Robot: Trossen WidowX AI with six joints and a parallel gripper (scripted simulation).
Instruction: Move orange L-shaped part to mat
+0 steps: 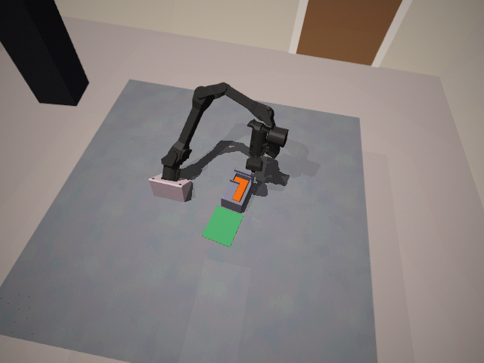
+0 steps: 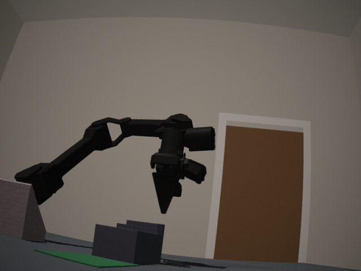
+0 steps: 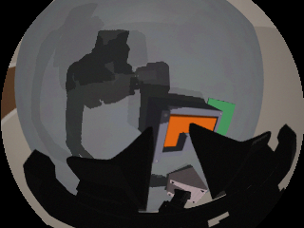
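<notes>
The orange L-shaped part (image 1: 239, 188) (image 3: 178, 133) lies flush in the pocket of the grey tray (image 1: 229, 203) (image 2: 125, 245) (image 3: 156, 109). In the exterior view the tray's wall hides the part. The green mat (image 1: 222, 226) (image 2: 84, 258) (image 3: 223, 114) lies flat right beside the tray's near end. My gripper (image 1: 254, 169) (image 2: 164, 210) (image 3: 171, 129) points straight down a little above the tray's far end, where the L-shaped end of the part is. Its fingers stand partly apart with nothing between them and touch nothing.
The arm's pale base block (image 1: 170, 189) (image 2: 14, 210) stands left of the tray. A tall black block (image 1: 42, 51) stands at the far left corner. A brown door (image 1: 348, 27) (image 2: 262, 192) is in the back wall.
</notes>
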